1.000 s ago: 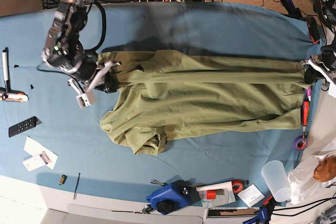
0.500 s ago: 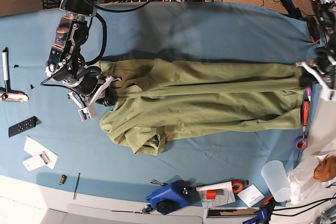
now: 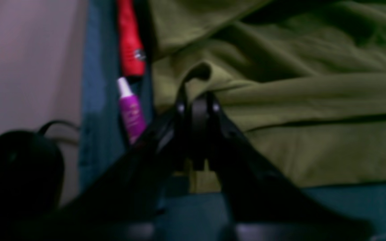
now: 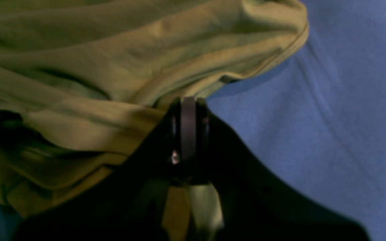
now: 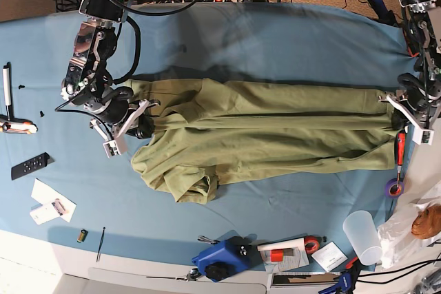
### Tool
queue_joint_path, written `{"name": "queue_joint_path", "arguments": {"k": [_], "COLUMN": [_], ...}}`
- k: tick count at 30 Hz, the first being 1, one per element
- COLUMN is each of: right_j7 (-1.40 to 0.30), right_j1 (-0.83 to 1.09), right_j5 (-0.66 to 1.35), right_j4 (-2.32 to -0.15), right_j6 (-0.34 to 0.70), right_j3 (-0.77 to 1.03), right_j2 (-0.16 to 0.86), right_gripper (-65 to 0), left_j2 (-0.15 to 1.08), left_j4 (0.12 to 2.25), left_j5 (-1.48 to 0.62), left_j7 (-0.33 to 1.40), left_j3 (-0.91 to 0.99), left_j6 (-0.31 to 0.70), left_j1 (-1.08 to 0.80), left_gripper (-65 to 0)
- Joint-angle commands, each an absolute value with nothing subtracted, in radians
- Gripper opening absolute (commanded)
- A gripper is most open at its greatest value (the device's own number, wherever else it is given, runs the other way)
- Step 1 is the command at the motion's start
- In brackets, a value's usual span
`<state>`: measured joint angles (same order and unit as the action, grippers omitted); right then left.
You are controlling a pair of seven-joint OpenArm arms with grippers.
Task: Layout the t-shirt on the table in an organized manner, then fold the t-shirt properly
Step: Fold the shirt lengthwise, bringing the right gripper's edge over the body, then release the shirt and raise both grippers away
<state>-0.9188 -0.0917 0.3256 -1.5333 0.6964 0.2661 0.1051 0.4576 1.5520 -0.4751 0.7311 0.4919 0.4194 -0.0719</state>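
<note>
The olive-green t-shirt (image 5: 269,132) lies stretched across the blue-clothed table (image 5: 275,39), its near-left part bunched in folds (image 5: 186,184). My right gripper (image 5: 141,123), on the base view's left, is shut on the shirt's edge; the right wrist view shows its jaws closed on the fabric (image 4: 188,110), next to a hem (image 4: 273,60). My left gripper (image 5: 397,105), on the base view's right, is shut on the shirt's other end; the left wrist view shows the jaws pinching a fold (image 3: 198,100) of the shirt (image 3: 297,100).
A red tool (image 5: 400,148) and purple tube (image 3: 131,112) lie at the table's right edge by my left gripper. A plastic cup (image 5: 362,235), blue device (image 5: 224,259) and tape rolls sit along the near edge. A remote (image 5: 29,165), papers (image 5: 52,206) and a pen lie at left.
Both grippers have shifted slightly and come down a little, drawing the shirt's upper edge straighter and tauter. The bunched near-left part stays put.
</note>
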Motion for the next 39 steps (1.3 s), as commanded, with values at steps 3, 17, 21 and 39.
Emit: {"name": "queue_joint_path", "arguments": {"k": [3, 17, 21, 39], "right_j7": [-0.898, -1.053, -1.111, -1.174], "right_j1": [-0.114, -0.179, -0.142, 0.265], "right_j5": [0.34, 0.659, 0.748, 0.882], "right_j4": [-1.549, -1.644, -1.758, -1.839], "right_j6": [0.692, 0.698, 0.698, 0.698], "right_j3": [0.268, 0.435, 0.566, 0.733], "right_j2": [0.116, 0.116, 0.116, 0.068], "right_gripper": [-53.4, -44.6, -44.8, -44.8], "left_j2": [0.479, 0.478, 0.457, 0.454], "left_j4": [1.568, 1.639, 1.718, 1.854], "left_j5": [-0.482, -0.529, -0.548, -0.69], "left_j7": [0.68, 0.916, 0.913, 0.924], "left_j3": [0.5, 0.516, 0.605, 0.843], "left_j6": [0.442, 0.289, 0.288, 0.394], "left_j1": [-0.058, -0.062, -0.093, -0.338], "left_gripper": [-38.7, -38.0, -38.0, -38.0]}}
